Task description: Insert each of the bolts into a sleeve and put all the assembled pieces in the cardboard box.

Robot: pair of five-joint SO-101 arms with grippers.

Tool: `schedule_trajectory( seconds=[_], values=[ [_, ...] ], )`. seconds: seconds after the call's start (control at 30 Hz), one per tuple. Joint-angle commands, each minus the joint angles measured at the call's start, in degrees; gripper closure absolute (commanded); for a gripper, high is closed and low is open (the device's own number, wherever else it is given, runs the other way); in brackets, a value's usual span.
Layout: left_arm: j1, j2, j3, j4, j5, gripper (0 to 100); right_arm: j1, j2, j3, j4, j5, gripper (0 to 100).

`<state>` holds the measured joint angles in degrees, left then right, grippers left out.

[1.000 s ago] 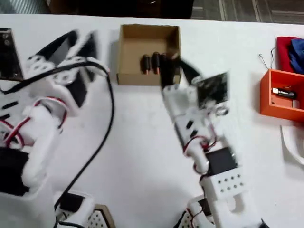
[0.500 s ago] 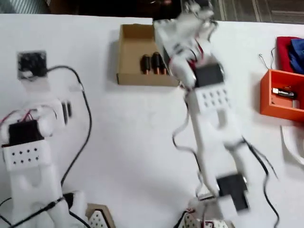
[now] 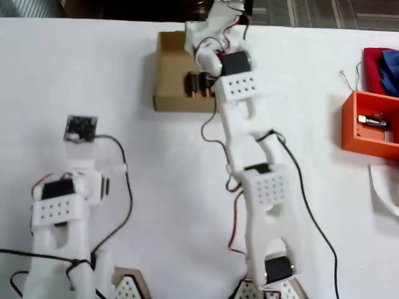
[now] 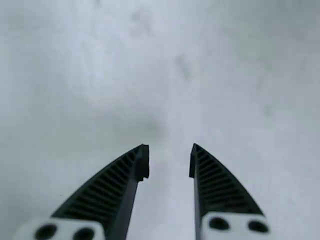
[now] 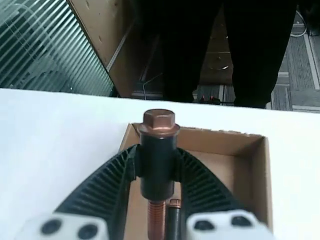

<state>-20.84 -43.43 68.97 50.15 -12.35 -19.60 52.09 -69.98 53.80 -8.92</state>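
- Cardboard box [image 3: 167,68]: open-topped, on the white table [image 3: 156,187]; two sleeved bolts [image 3: 198,84] lie side by side inside.
- Right gripper [image 5: 157,154]: above the box, fingers clamped on a black sleeve [image 5: 158,172] with a copper bolt [image 5: 158,122] through it.
- Left gripper [image 4: 166,161]: well apart from the box, over bare table, jaws slightly parted, holding nothing.
- Orange bin [image 3: 349,134]: well apart from the box.

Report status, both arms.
Left gripper open, empty, over table. Right gripper shut on sleeved bolt, over cardboard box. Assembled pieces lying in box. No obstruction seen.
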Motion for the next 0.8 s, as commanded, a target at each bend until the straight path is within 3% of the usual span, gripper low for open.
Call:
schedule_trajectory(
  seconds=[0.0,0.17,0.77],
  values=[
    [-0.4,-0.8,4.4,-7.6,-0.2,84,-1.5,4.3,-7.3,0.0,-0.4,97.5],
    [-0.4,-0.8,9.2,-15.1,-0.4,84,-2.4,8.8,-8.2,-0.7,-0.4,97.5],
    [-0.4,-0.8,9.5,-15.4,-0.3,84,-5.1,14.5,-7.7,-5.2,-0.9,97.5]
  ],
)
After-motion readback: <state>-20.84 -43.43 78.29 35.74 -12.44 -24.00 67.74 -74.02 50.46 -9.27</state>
